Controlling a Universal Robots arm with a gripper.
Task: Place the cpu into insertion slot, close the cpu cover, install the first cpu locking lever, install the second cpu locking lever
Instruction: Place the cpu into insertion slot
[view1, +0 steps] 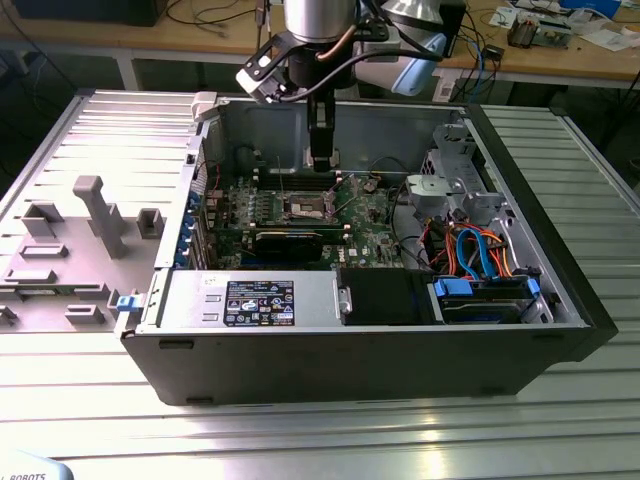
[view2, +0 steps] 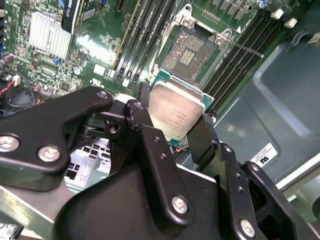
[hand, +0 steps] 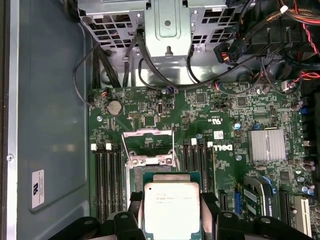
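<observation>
Flat square cpu (view2: 176, 114), dull grey face, in pincer (view2: 173, 123)

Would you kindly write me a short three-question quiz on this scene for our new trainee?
1. True or false: the hand is holding the cpu.
2. Pick one: the slot is A) empty, B) already holding a chip, C) hidden under a card.
3. Fill the gap: in the first wrist view, the memory slots run along ___ sides of the slot.

Key: 1 true; 2 A; 3 both.
</observation>
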